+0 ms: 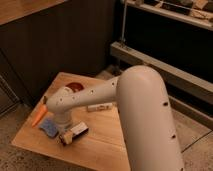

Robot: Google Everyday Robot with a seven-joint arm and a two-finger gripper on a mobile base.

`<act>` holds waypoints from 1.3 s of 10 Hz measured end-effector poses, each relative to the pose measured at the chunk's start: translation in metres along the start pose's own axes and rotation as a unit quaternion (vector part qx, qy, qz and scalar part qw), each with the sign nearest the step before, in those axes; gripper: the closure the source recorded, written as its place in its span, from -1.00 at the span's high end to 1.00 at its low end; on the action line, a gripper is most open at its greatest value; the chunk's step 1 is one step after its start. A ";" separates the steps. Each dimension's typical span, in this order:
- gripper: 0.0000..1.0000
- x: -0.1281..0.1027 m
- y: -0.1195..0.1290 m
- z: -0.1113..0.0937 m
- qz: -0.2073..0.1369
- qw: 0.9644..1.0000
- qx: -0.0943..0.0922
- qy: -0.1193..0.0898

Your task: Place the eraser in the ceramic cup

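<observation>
My gripper hangs low over the front left part of the wooden table, at the end of the big white arm. It is shut on the eraser, a flat pale-and-dark block that is held just above the tabletop and sticks out to the right of the fingers. The ceramic cup is hidden, probably behind the arm.
A flat blue sponge lies just left of the gripper, with an orange carrot-like piece beyond it. An orange-red bowl stands at the back of the table and a white bottle lies on its side mid-table. Dark shelving rises behind.
</observation>
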 end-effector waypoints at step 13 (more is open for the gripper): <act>-0.41 -0.026 -0.028 -0.083 0.022 0.995 0.058 -0.075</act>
